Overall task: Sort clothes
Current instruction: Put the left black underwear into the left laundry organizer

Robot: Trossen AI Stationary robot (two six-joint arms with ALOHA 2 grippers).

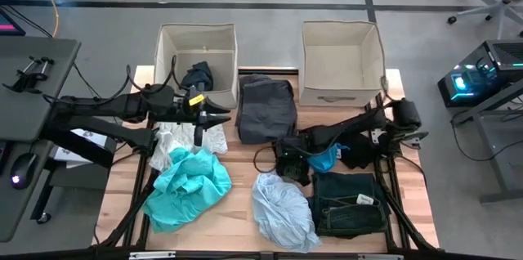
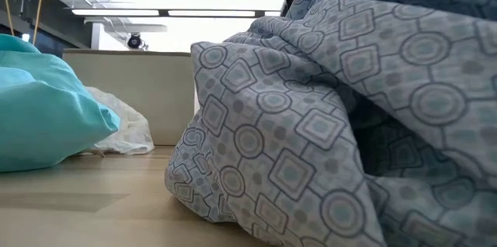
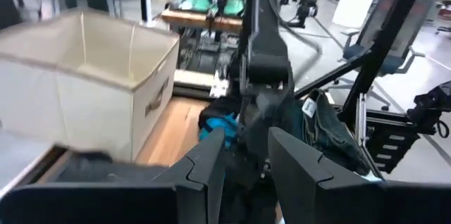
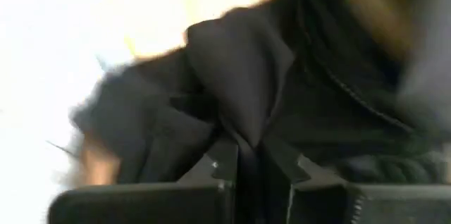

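My right gripper [image 1: 283, 155] reaches in from the table's right and is shut on a black garment [image 1: 292, 166] at the table's middle. My left gripper [image 1: 219, 116] is open and empty above the table's left half, beside a white garment [image 1: 176, 140]. A teal garment [image 1: 188, 182], a pale silvery-blue patterned garment [image 1: 282, 207] and a dark denim piece [image 1: 347, 203] lie along the near side. A dark grey garment [image 1: 265, 106] lies between two beige bins. A dark garment [image 1: 198, 74] lies in the left bin [image 1: 167, 47]. My right gripper pinches a raised fold of the black garment [image 4: 248, 122] between its two fingers [image 4: 224, 164]. The fingers come slanting down from the table's right. The rest of the garment spreads slack around the fingers; whether it is off the table does not show.
The right bin [image 1: 372, 56] stands at the far right. A small bright blue piece [image 1: 327, 160] and another black piece [image 1: 359, 155] lie under my right arm. In the low view the patterned garment [image 2: 326, 123] fills the front, with the teal one [image 2: 46, 115] to its left.
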